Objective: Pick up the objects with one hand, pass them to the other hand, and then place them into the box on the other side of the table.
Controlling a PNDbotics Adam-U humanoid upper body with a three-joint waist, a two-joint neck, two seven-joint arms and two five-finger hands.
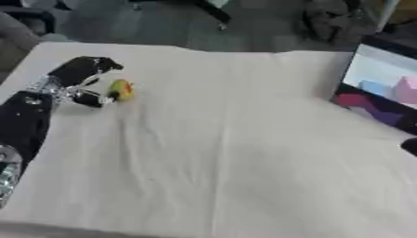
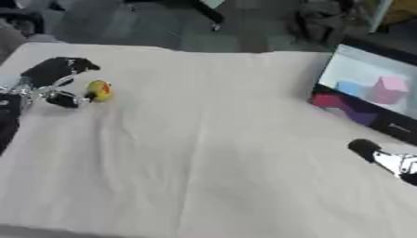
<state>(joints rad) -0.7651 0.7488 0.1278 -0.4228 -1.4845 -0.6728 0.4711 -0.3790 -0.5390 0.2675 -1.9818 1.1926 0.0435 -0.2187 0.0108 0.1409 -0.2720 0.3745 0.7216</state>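
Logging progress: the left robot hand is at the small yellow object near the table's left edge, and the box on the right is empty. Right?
Not quite: the box holds pink and blue blocks, per the right eye view. The left robot hand is indeed at the yellow object.

The robot's left arm was clad in a glossy black shell, bulky along the forearm, and near the picture's lower left edge a rounded silver joint caught the light. Its wrist was a cluster of bright silver metal parts. The left hand was black with silver links between the finger sections. The right hand showed only in part: a rounded black fingertip, then a pale silver-white segment, then more black.
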